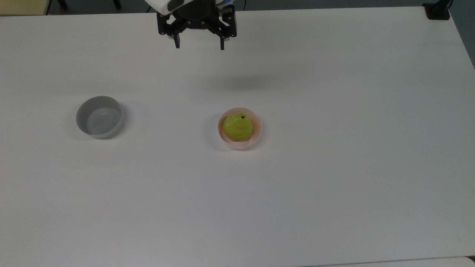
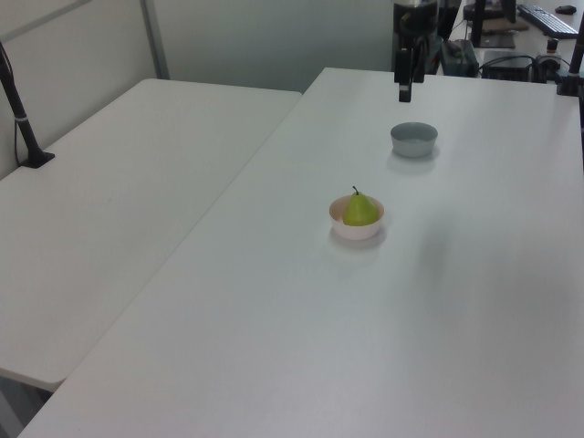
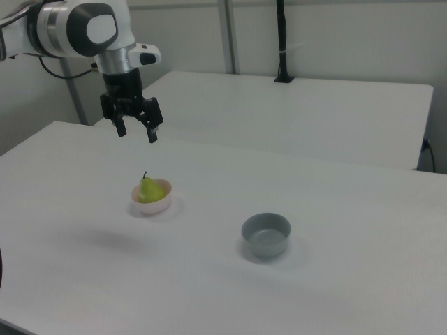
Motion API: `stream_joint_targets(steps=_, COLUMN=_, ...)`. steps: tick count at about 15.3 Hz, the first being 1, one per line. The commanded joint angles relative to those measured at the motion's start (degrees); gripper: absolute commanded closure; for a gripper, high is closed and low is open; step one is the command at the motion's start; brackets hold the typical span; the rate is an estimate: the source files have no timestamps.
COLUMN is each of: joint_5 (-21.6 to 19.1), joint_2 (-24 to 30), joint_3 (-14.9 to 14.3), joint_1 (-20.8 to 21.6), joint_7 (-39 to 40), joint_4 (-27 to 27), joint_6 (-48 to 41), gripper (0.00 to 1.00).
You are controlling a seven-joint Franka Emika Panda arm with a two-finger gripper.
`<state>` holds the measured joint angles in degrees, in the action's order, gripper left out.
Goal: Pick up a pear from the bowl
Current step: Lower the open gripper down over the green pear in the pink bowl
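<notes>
My end effector [image 1: 199, 46] hangs in the air above the counter [image 1: 334, 167], its two thin black fingers [image 3: 151, 132] spread wide apart with nothing between them. The fingers are matte and angular, hinged on a dark bracket under a glossy white rounded wrist housing [image 3: 84, 31].

The pear [image 1: 238, 127] sits in the bowl [image 1: 257, 134], well apart from my end effector; in the right view it lies below my fingertips and a little toward the right view's right. Its skin is yellow-green and faintly mottled, rounded at the base and narrowing upward to a short dark stem [image 2: 354, 191]. The bowl is small, round and smooth, pale pink inside with a whitish outer wall; the pear fills most of it, hiding the bowl's floor.

A grey bowl [image 1: 99, 116], round and plain with a slight sheen, stands farther off on the counter. The counter is flat, matte white and smooth.

In the top view my arm is cut off by the upper edge. In the left view my end effector [image 2: 404, 89] appears as a narrow dark shape, its fingers hard to separate.
</notes>
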<state>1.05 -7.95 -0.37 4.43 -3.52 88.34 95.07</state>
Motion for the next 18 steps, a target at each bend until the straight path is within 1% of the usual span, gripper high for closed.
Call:
stream_joint_targets(steps=1, joint_5=-0.6, joint_2=-2.3, joint_3=-0.4, joint_1=3.4, joint_7=-1.4, joint_4=1.2, joint_6=4.1, gripper=0.0)
stream_joint_targets(steps=5, joint_5=0.1, joint_2=-6.6, joint_3=-0.5, joint_1=6.3, joint_7=-6.3, joint_4=1.1, joint_6=7.6, gripper=0.0)
stream_joint_targets(steps=7, joint_5=2.3, joint_2=-8.5, joint_3=-0.4, joint_1=7.5, joint_7=-8.0, joint_4=1.2, joint_6=9.8, gripper=0.0)
stream_joint_targets(steps=9, joint_5=3.6, joint_2=-10.8, joint_3=-0.4, joint_1=8.2, joint_7=-8.3, joint_4=1.2, joint_6=12.9, gripper=0.0)
stream_joint_targets(steps=14, joint_5=4.5, joint_2=-15.3, joint_3=-0.4, joint_1=8.4, joint_7=-8.2, joint_4=1.6, joint_6=18.9, gripper=0.0)
stream_joint_targets(steps=16, joint_5=5.1, joint_2=-16.8, joint_3=-0.4, joint_1=9.4, joint_7=-8.3, joint_4=1.6, joint_6=19.6, gripper=0.0)
stream_joint_targets(steps=18, joint_5=5.1, joint_2=-17.7, joint_3=-0.4, joint_1=9.4, joint_7=-8.3, joint_4=1.7, joint_6=20.0, gripper=0.0)
